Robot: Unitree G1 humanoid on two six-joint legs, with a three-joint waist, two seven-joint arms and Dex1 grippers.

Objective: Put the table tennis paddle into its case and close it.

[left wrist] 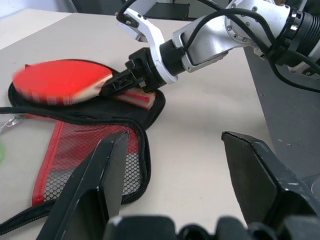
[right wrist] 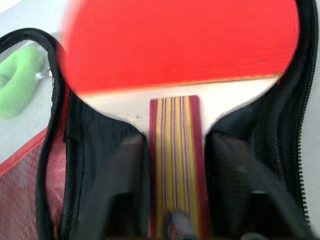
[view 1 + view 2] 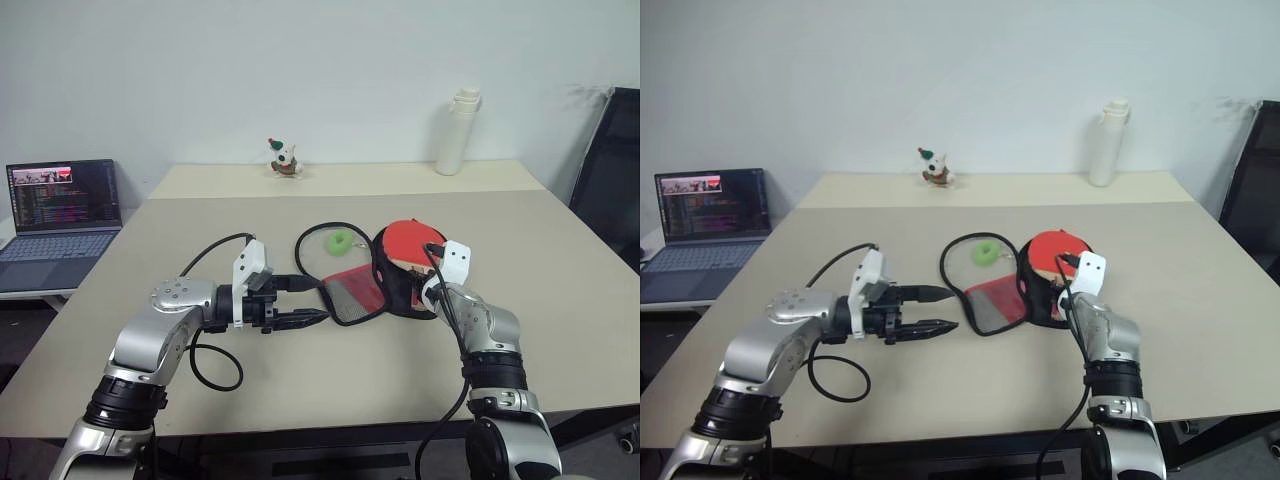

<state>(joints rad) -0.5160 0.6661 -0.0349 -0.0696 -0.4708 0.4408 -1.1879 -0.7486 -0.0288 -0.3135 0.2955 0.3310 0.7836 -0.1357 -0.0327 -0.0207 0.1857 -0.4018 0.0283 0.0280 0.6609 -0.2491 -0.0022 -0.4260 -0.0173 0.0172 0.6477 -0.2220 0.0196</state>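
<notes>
Left eye view: paddle [image 3: 410,238] sits centre-right of frame, red face up, lying on the open black half of the case [image 3: 352,292]. The case's red mesh flap is folded out toward frame left, black cord looping above it. Right end effector [image 3: 428,281] is at the handle end of the paddle, lower right of centre. Left end effector [image 3: 300,302] hovers left of centre, fingers spread and holding nothing, tips just beside the mesh flap. Green ring [image 3: 341,240] lies inside the cord loop. Laptop [image 3: 62,215] at far left, bottle [image 3: 459,132] upper right, small toy [image 3: 285,159] top centre on the bench [image 3: 300,380].

Left wrist view: the right end effector's fingers [image 1: 125,82] flank the handle over the case; grip or release, cannot tell.

Right wrist view: striped handle runs up the middle between two blurred dark fingers [image 2: 122,185], red face across the top, zip edges on both sides.
</notes>
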